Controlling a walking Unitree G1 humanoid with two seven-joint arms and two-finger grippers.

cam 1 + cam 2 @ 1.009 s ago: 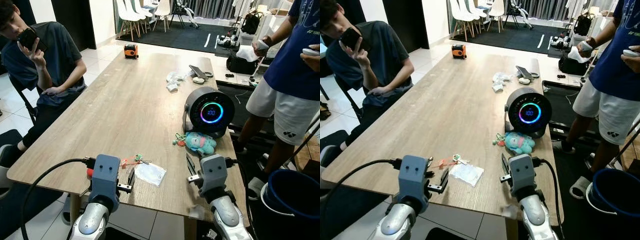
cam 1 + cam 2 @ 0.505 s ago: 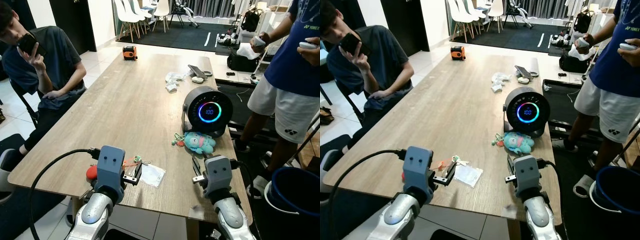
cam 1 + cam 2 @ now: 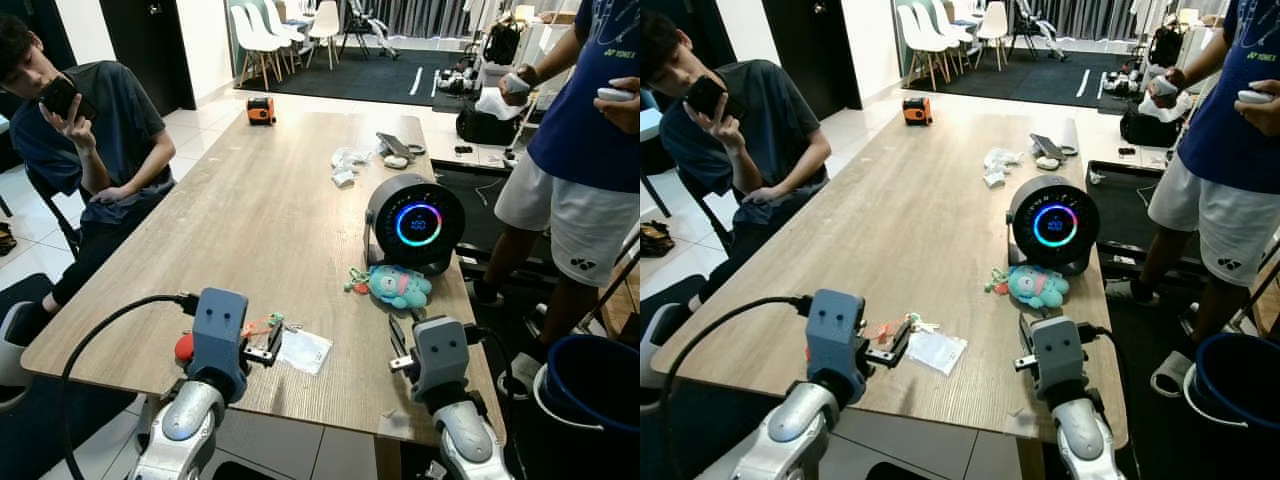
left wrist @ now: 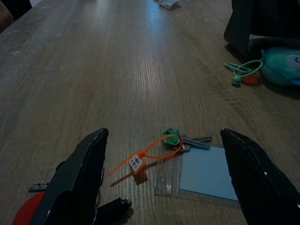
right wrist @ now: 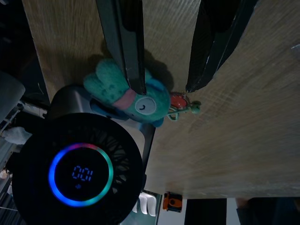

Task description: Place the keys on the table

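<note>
The keys (image 4: 180,140) have a green cap and an orange zip-tie tag (image 4: 137,162). They lie flat on the wooden table (image 3: 250,210) next to a clear card sleeve (image 4: 206,173), near the front edge. My left gripper (image 3: 262,345) hovers just in front of them, open. In the left wrist view the keys rest on the wood between its spread fingers (image 4: 84,178). My right gripper (image 3: 397,338) is open over the table's front right, in line with a teal plush toy (image 5: 136,101), and holds nothing.
A round black fan (image 3: 415,222) with a glowing ring stands behind the plush. An orange tape measure (image 3: 260,110) and small items sit at the far end. One person sits at the left (image 3: 90,130) and another stands at the right (image 3: 580,150). A blue bucket (image 3: 590,385) stands at the right.
My left gripper has moved forward and now sits close in front of the keys. The keys and card sleeve have stayed put on the table. The head view has shifted slightly.
</note>
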